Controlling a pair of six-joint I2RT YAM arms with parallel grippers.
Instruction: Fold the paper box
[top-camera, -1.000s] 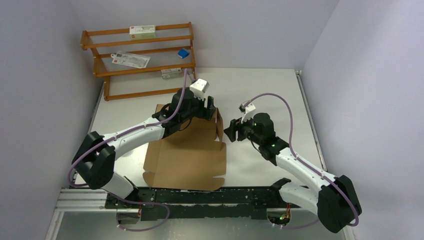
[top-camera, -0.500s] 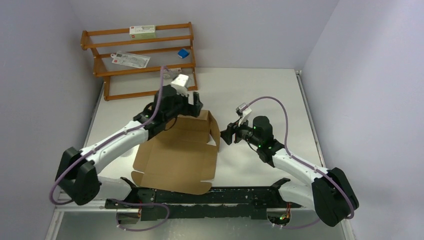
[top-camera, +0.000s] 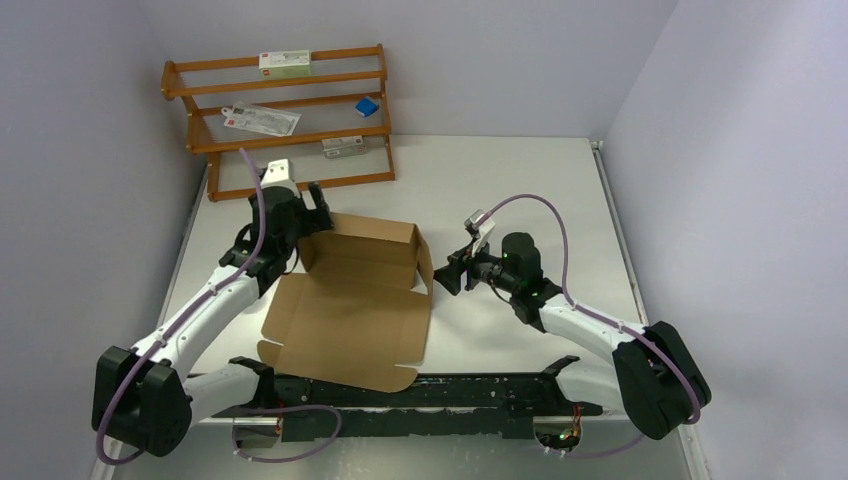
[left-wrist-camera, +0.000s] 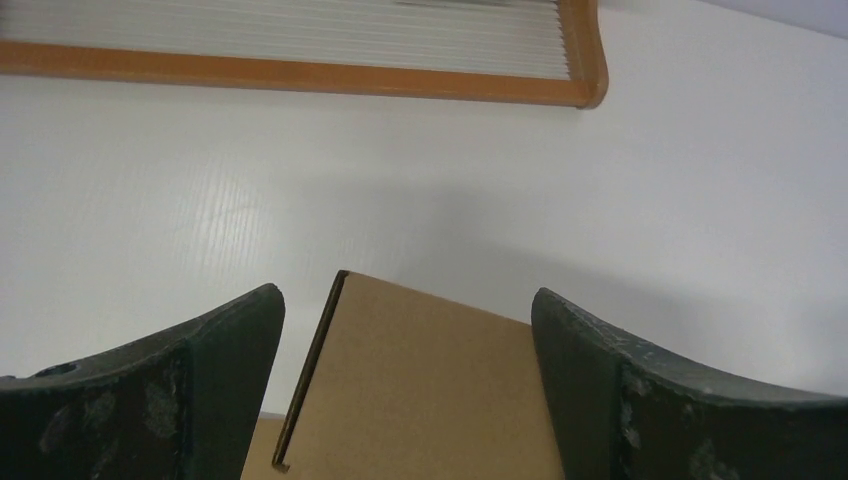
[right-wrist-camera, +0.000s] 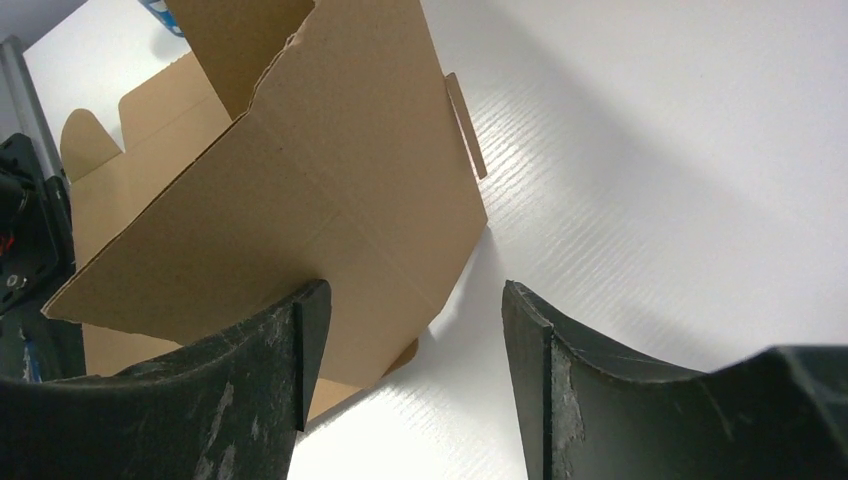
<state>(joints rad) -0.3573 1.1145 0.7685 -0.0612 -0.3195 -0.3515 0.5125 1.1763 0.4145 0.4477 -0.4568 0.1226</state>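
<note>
Seen from above, the paper box (top-camera: 350, 310) lies half-raised on the counter (top-camera: 500, 180) between my arms, I think so each reaches one wall; the left wrist view shows my left end effector (left-wrist-camera: 405, 298) wide apart around the far wall without touching it, and the right wrist view shows my right end effector (right-wrist-camera: 405, 300) apart beside the side wall, holding nothing.

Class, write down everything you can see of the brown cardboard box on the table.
The paper box is plain brown corrugated cardboard, unprinted and half folded. Its large panel lies flat on the white table, with rounded tabs along the near edge. At the far end, the back wall and right wall stand upright and meet at a corner. The left gripper, fingers open, straddles the far left corner without gripping it. The right gripper, fingers open, sits beside the right wall; contact cannot be told.
</note>
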